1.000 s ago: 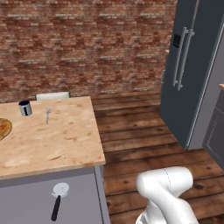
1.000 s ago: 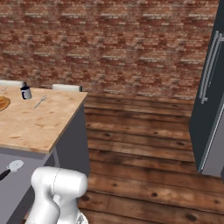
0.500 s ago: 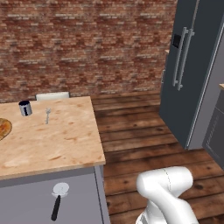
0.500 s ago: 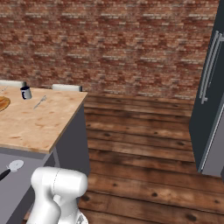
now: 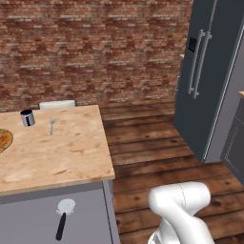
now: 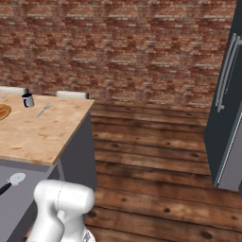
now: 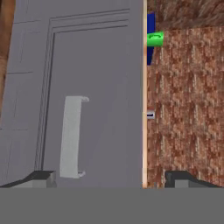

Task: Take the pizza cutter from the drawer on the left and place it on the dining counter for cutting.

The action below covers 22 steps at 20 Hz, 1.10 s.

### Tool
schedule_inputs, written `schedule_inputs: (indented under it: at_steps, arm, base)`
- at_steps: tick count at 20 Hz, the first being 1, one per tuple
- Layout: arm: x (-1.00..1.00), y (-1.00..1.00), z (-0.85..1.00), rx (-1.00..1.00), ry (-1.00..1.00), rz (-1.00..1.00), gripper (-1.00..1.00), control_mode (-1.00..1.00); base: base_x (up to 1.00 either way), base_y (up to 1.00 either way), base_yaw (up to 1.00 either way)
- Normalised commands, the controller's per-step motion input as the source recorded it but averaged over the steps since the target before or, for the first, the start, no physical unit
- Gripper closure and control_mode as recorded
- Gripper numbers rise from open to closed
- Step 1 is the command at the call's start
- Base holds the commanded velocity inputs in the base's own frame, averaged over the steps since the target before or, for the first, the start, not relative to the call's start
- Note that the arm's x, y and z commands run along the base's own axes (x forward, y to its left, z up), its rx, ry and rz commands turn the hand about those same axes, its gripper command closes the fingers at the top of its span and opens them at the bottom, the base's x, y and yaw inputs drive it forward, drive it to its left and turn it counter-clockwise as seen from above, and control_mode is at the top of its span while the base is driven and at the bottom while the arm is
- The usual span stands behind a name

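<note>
Nothing has shifted over the last second. Jaws spread, facing the drawer (image 7: pixel 92 100); its handle (image 7: pixel 72 136) sits left of centre, seemingly ungripped.

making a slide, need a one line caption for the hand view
Open gripper faces the grey drawer front and its silver bar handle.

A white and dark blue mug (image 5: pixel 27 117) and a small fork (image 5: pixel 52 126) sit near each other at the far left, a pizza's edge (image 5: pixel 4 140) lies nearer, and a tall grey fridge (image 5: pixel 208 81) stands right before a brick wall (image 5: pixel 95 47).
</note>
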Motion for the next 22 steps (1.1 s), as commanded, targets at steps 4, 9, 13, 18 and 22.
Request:
schedule_inputs:
  at_steps: [4,9,13,18,22]
  arm:
    - [-0.45,0.02,0.94,0.00,0.00,-0.02,-1.00,-1.00]
    - [-0.45,0.23,0.88,0.00,0.00,0.00,-1.00,-1.00]
    - [-0.07,0.10,0.95,0.00,0.00,-0.02,-1.00,-1.00]
    - [0.32,0.00,0.86,0.00,0.01,-0.10,-1.00,-1.00]
    - [0.50,0.00,0.88,0.00,0.05,-0.09,-1.00,-1.00]
  base:
    - [0.00,0.00,0.00]
    - [0.00,0.00,0.00]
    - [0.00,0.00,0.00]
    - [0.00,0.00,0.00]
    - [0.00,0.00,0.00]
